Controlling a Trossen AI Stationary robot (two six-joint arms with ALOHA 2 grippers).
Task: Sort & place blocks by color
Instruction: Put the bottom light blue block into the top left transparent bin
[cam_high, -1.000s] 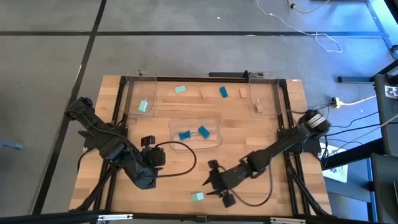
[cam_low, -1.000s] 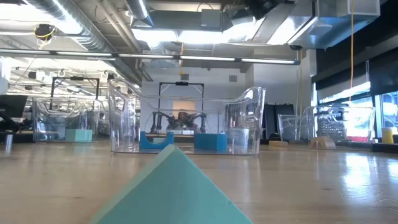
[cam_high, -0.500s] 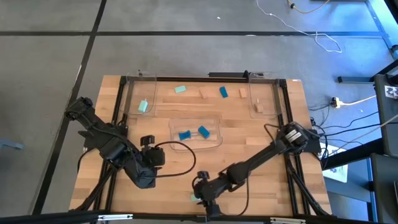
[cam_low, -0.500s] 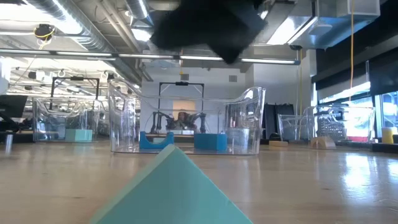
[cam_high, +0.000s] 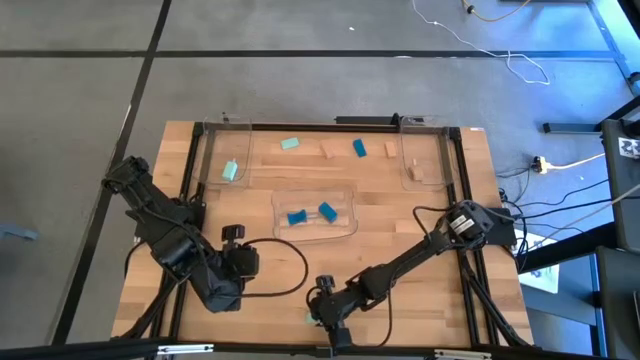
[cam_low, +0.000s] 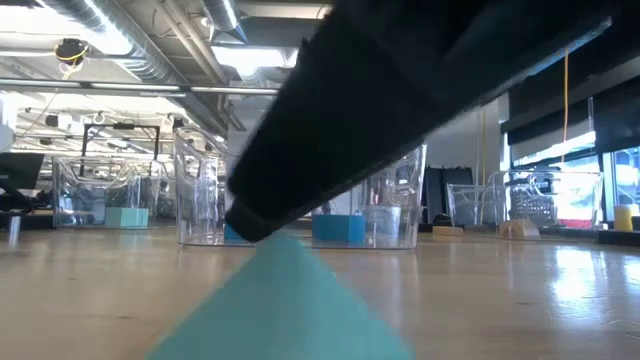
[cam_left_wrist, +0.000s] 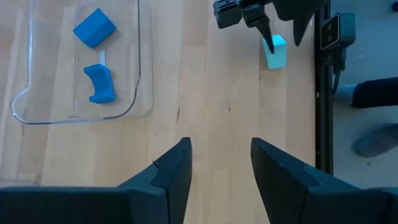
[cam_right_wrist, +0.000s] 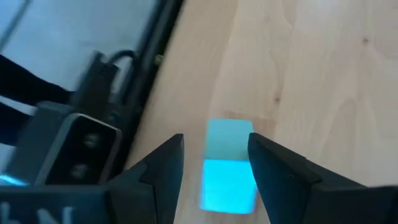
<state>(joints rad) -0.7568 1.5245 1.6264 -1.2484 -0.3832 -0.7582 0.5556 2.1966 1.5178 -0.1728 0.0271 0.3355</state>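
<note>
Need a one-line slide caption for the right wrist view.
Right gripper open, its fingers straddling a mint-teal block on the wooden table.

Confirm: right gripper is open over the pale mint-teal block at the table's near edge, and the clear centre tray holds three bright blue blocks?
Not quite. The clear centre tray holds two bright blue blocks, not three; the high view and left wrist view show it. The rest stands: the right gripper is open over the pale mint-teal block at the table's near edge.
</note>
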